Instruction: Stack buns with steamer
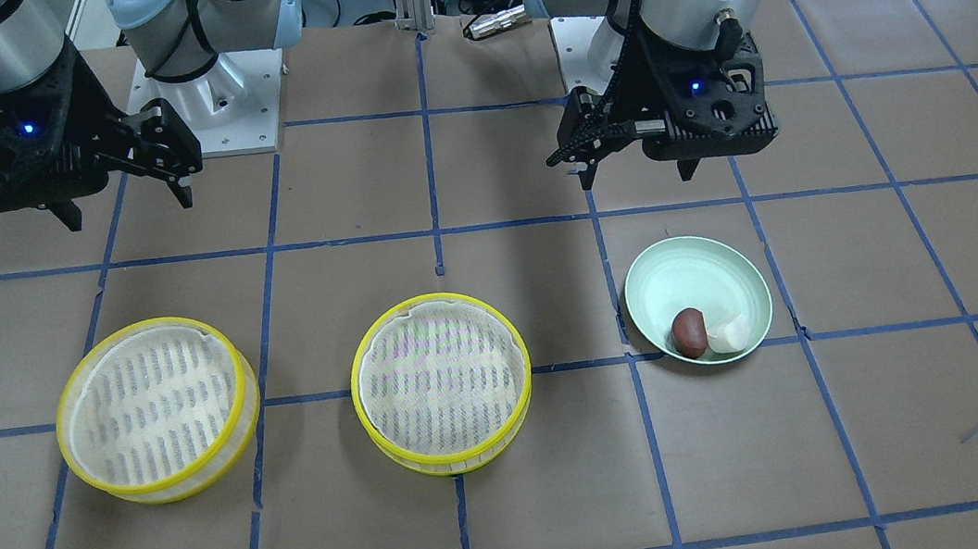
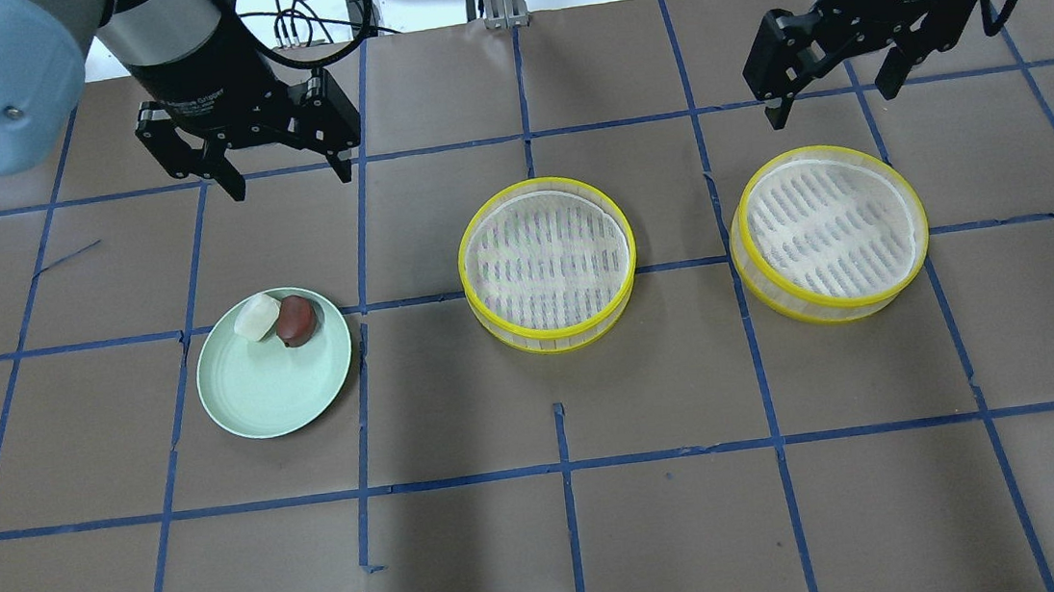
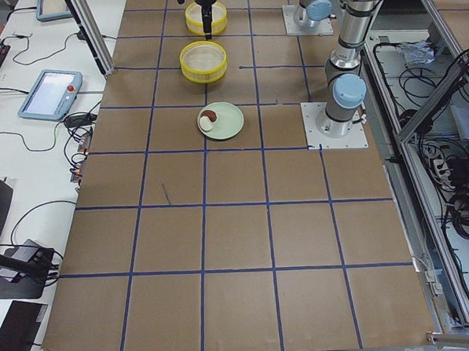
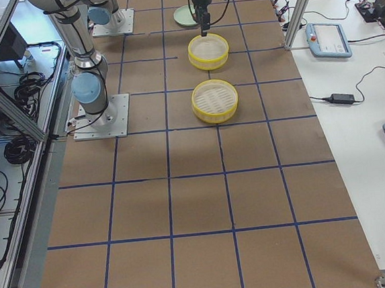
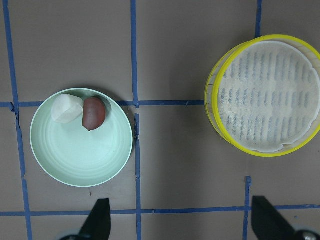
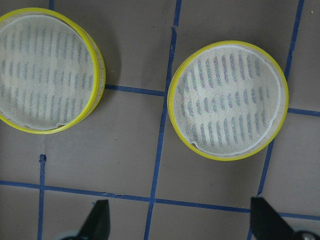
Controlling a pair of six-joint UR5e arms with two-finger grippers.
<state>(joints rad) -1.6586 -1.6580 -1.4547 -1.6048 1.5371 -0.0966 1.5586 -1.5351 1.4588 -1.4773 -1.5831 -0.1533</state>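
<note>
Left gripper (image 2: 290,183) and right gripper (image 2: 828,107) gape empty; the touching buns (image 2: 295,320) on the plate (image 2: 271,398) may shove each other when pinched.

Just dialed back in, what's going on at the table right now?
Nothing is being held yet. The left gripper hangs open above the table, on the robot's side of the green plate, where the white bun and the brown bun lie touching near the rim. The right gripper hangs open by the right steamer basket. That one and the middle steamer basket sit apart, each holding only a white liner.
</note>
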